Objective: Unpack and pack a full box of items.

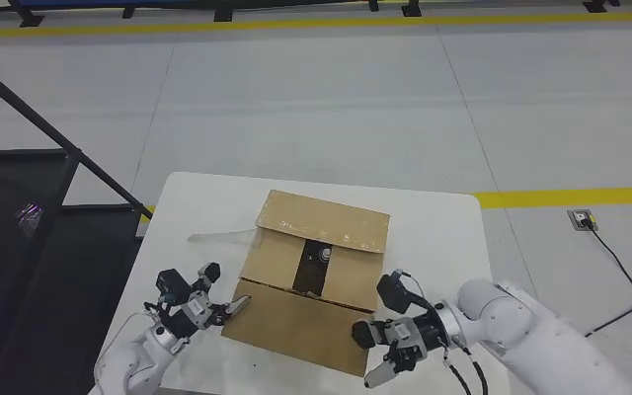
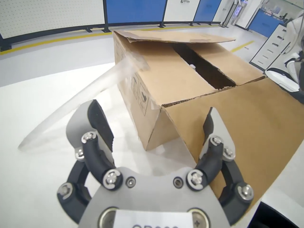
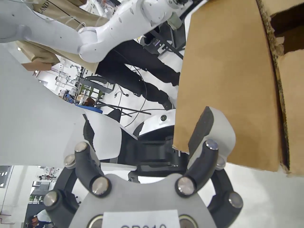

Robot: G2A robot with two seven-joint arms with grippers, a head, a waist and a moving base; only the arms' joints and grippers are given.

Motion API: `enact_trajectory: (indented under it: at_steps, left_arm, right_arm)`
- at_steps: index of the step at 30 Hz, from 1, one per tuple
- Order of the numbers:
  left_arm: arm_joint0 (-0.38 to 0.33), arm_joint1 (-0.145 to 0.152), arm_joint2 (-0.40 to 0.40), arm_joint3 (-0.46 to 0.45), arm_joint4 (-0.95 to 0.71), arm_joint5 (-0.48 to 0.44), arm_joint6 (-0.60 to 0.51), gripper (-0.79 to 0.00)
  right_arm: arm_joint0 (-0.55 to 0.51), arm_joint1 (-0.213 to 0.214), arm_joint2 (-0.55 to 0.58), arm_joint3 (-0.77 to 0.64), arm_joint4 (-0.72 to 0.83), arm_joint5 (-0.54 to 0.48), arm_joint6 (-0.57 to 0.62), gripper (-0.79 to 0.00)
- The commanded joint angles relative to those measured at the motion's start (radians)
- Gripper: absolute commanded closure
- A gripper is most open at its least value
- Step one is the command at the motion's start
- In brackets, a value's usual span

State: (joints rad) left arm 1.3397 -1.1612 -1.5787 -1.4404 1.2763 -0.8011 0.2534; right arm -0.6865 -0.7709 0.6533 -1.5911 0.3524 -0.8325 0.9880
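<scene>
A brown cardboard box (image 1: pixel 316 262) stands in the middle of the white table (image 1: pixel 434 247). Its top flaps are parted, and a white item (image 1: pixel 321 255) shows through the dark gap (image 2: pixel 201 69). The near flap (image 1: pixel 296 331) is folded outward and sticks out above the table. My left gripper (image 1: pixel 227 299) is open at that flap's left corner, with the box corner (image 2: pixel 154 124) straight ahead between its fingers (image 2: pixel 99 119). My right gripper (image 1: pixel 380 357) is open at the flap's right corner. The flap's edge (image 3: pixel 182 141) lies just inside one of its fingers (image 3: pixel 204 126).
A clear strip of tape (image 2: pixel 71 105) hangs from the box's left side and trails onto the table. A black frame (image 1: pixel 59 148) stands off the table's left side. Both grippers are close to the table's near edge.
</scene>
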Motion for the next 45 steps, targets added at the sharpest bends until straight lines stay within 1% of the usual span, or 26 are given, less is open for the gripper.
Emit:
enact_trajectory:
  at_steps: [1, 3, 5, 19, 20, 21, 24, 31, 32, 35, 39, 42, 45]
  left_arm:
    - [0.003, 0.001, 0.009, -0.004, 0.006, -0.002, 0.000, -0.785]
    - [0.002, 0.002, 0.018, -0.005, 0.020, 0.002, -0.004, -0.785]
    - [0.000, 0.002, 0.027, -0.003, 0.032, 0.019, 0.000, -0.785]
    - [-0.025, -0.002, 0.106, 0.017, 0.048, 0.059, 0.035, -0.785]
    - [-0.027, -0.002, 0.111, 0.018, 0.047, 0.061, 0.038, -0.785]
    - [-0.028, -0.003, 0.116, 0.017, 0.047, 0.059, 0.041, -0.785]
    - [-0.031, -0.002, 0.127, 0.018, 0.046, 0.056, 0.046, -0.785]
    - [-0.038, -0.002, 0.150, 0.016, 0.041, 0.059, 0.048, -0.785]
    - [-0.040, -0.002, 0.153, 0.016, 0.039, 0.059, 0.049, -0.785]
    - [-0.043, -0.002, 0.164, 0.014, 0.039, 0.057, 0.049, -0.785]
    - [-0.046, -0.001, 0.177, 0.009, 0.045, 0.053, 0.046, -0.785]
    - [-0.047, -0.001, 0.186, 0.006, 0.050, 0.051, 0.046, -0.785]
    - [-0.048, 0.000, 0.193, 0.005, 0.051, 0.047, 0.046, -0.785]
  right_arm:
    - [0.019, 0.010, -0.014, 0.029, 0.102, -0.038, -0.038, -0.785]
    - [0.028, 0.015, -0.018, 0.063, 0.226, -0.063, -0.063, -0.785]
    - [0.024, 0.017, -0.010, 0.114, 0.418, -0.071, -0.072, -0.785]
    - [0.024, 0.017, -0.010, 0.114, 0.418, -0.071, -0.072, -0.785]
    - [0.022, 0.017, -0.009, 0.115, 0.419, -0.065, -0.078, -0.785]
    - [0.012, 0.016, -0.005, 0.112, 0.427, -0.037, -0.100, -0.785]
    - [-0.008, 0.014, 0.016, 0.123, 0.496, 0.019, -0.127, -0.785]
    - [-0.008, 0.014, 0.016, 0.123, 0.496, 0.019, -0.127, -0.785]
    - [-0.011, 0.013, 0.018, 0.126, 0.486, 0.037, -0.142, -0.785]
    - [-0.016, 0.009, 0.024, 0.111, 0.443, 0.176, -0.189, -0.785]
    - [-0.018, -0.001, 0.031, 0.124, 0.453, 0.325, -0.219, -0.785]
    - [-0.011, -0.011, 0.037, 0.148, 0.453, 0.405, -0.240, -0.785]
    - [-0.005, -0.022, 0.042, 0.161, 0.435, 0.454, -0.278, -0.785]
